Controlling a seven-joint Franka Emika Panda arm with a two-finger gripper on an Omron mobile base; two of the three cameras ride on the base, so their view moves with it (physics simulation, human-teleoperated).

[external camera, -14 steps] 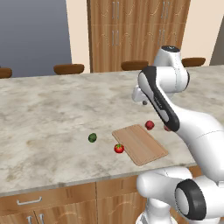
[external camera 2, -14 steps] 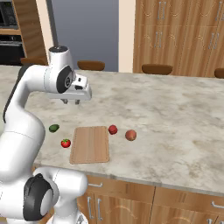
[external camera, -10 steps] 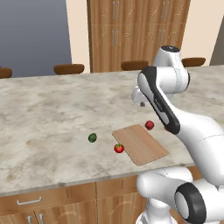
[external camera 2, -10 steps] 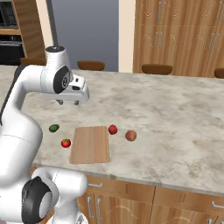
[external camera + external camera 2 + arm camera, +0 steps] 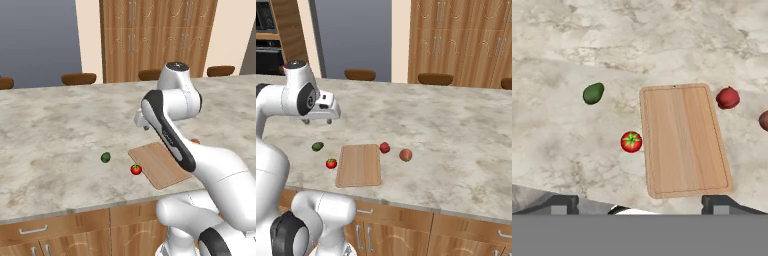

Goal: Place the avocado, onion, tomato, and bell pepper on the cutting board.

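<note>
End effector (image 5: pixel 317 120) agape (bare cutting board (image 5: pixel 684 140))

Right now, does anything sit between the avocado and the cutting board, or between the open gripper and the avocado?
The tomato lies beside the cutting board's left edge, a little off the avocado's direct line to it. The gripper hangs open above the counter with nothing visible beneath it blocking a descent.

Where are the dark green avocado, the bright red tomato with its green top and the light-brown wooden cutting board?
dark green avocado (image 5: pixel 593 93), hand view, middle of its body.
bright red tomato (image 5: pixel 631 142), hand view, its green-topped centre.
light-brown wooden cutting board (image 5: pixel 359 164), right base view, bare middle of its surface.
</note>
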